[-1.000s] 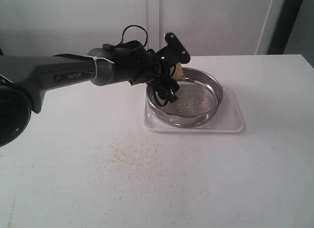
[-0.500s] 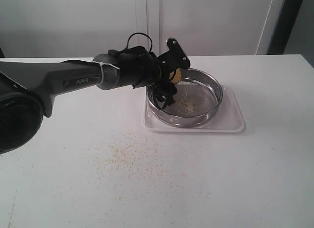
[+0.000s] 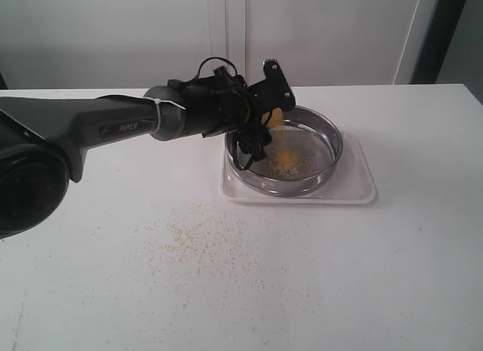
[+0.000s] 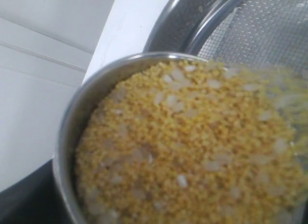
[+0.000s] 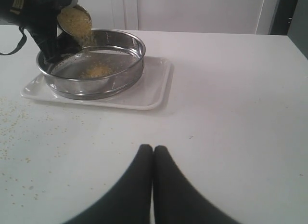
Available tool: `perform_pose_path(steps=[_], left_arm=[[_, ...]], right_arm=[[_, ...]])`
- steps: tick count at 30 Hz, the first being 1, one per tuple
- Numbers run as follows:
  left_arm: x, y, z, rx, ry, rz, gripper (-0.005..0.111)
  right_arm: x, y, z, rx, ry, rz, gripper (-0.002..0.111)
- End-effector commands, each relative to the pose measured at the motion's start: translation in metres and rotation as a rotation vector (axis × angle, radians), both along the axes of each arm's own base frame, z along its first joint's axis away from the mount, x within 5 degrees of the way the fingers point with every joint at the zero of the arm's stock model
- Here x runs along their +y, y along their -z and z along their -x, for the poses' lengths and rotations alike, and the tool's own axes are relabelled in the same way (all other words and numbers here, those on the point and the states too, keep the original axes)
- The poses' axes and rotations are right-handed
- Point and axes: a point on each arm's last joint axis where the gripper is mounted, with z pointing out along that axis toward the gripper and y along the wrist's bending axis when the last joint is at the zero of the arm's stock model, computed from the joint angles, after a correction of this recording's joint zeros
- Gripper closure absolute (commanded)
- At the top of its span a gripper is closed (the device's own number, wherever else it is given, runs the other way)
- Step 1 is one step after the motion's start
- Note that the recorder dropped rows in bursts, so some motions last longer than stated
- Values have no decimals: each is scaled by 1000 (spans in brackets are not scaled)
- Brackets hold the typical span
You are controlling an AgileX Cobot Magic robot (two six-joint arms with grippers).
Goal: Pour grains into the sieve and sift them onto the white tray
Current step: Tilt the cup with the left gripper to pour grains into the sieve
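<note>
Cup tipped over the sieve, grains running out

The left gripper (image 3: 266,115) grasps the cup (image 5: 74,19), its jaws set wide round the cup's body, and holds it tilted with the lip just inside the sieve (image 3: 332,140), so the stream lands on mesh and not on the table (image 3: 339,290). The grains (image 4: 192,151) fill the cup up to its lip, and a thin yellow fall drops from there onto a small heap near the middle of the mesh. The sieve stands flat on the tray (image 3: 362,189), inside its rim, which looks meant to catch whatever passes through. The right gripper (image 5: 153,156) hangs low over bare table, well apart from the tray, fingers pressed together on nothing, and seems parked clear of the pour. As I judge it, pouring is under way and sifting has not begun.

Count: one cup, one sieve, one tray, two grippers. Two sorts of grain show in the cup, fine yellow and coarser pale. One heap lies in the sieve. Stray grains (image 3: 200,241) lie scattered on the table in front of the tray, too many and too small to number
</note>
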Motion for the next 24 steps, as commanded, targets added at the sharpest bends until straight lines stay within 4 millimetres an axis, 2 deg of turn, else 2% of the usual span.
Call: perform_pose_path(steps=[1,15,19,24], left_arm=[[-4,-15,0,-65,41,-1,107],[-4,-17,-2,-112,66,-50,107],[-11,-27,-4,-143,69,-30,107],[-18,-26,-4,-171,92,-85,107]], right_arm=[[-1,2,0,-3,9,6,108],[-1,2,0,-3,9,6,108],[-1,2,0,-3,9,6,108],[-1,2,0,-3,9,6,108]])
